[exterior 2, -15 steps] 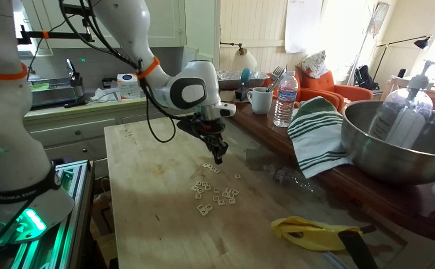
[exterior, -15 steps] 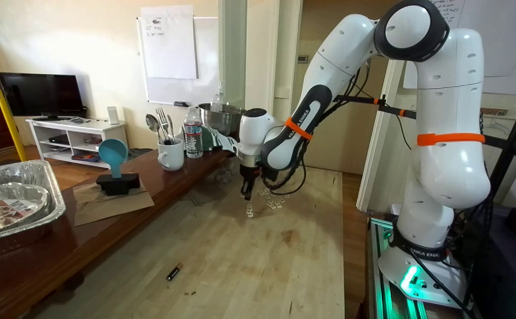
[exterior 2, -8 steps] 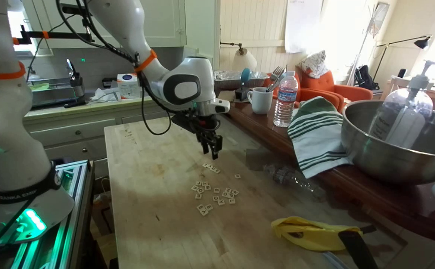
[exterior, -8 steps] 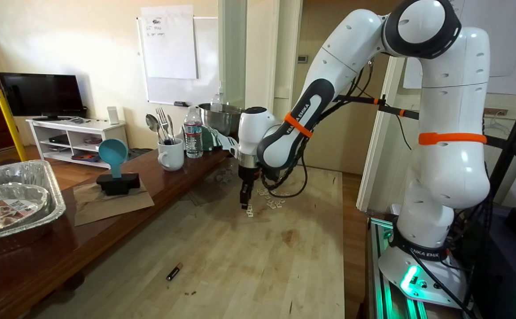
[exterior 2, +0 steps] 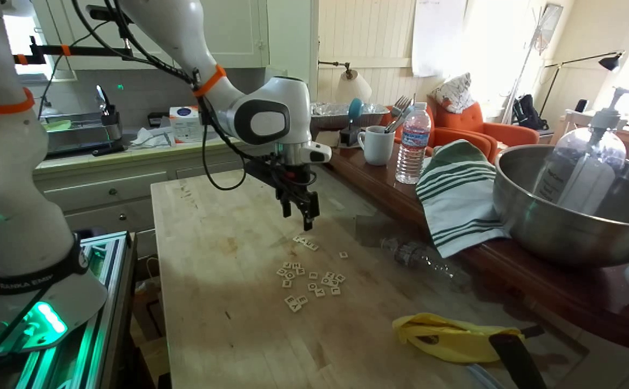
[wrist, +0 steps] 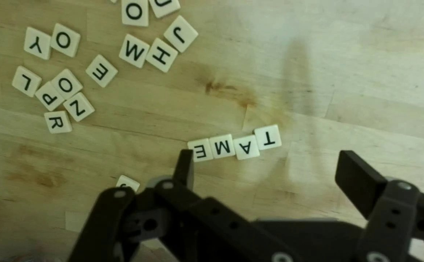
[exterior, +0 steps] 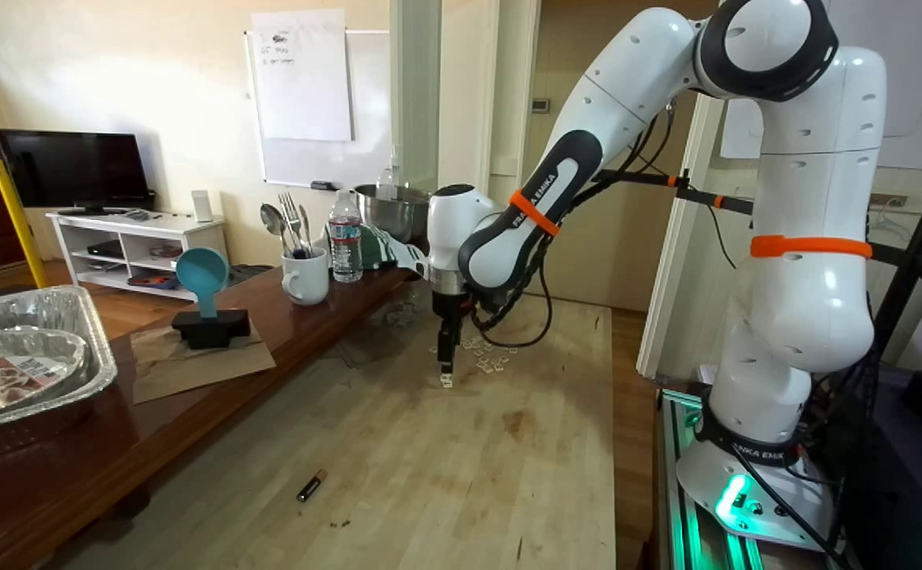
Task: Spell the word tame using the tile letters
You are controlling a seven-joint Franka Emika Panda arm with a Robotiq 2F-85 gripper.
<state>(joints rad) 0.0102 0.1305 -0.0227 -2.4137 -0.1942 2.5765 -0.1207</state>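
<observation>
4 lined-up tile letters (wrist: 230, 145), 1 end effector (wrist: 268, 169), 1 battery (exterior: 312, 485), 1 steel bowl (exterior 2: 552, 227).

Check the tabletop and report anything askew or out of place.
In the wrist view, the cream square tile lettered A dips slightly toward the picture's bottom, leaving the TAME tile row uneven. In an exterior view, a black-and-copper cylindrical battery lies loose on the pale wooden table, seemingly unrelated to spelling.

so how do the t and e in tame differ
In the wrist view, the T tile shows whole; one of the fingers hides a sliver of the E tile. The T tile sits out of line with the A tile; the E tile nearly lines up with the M tile. Both are cream squares.
</observation>
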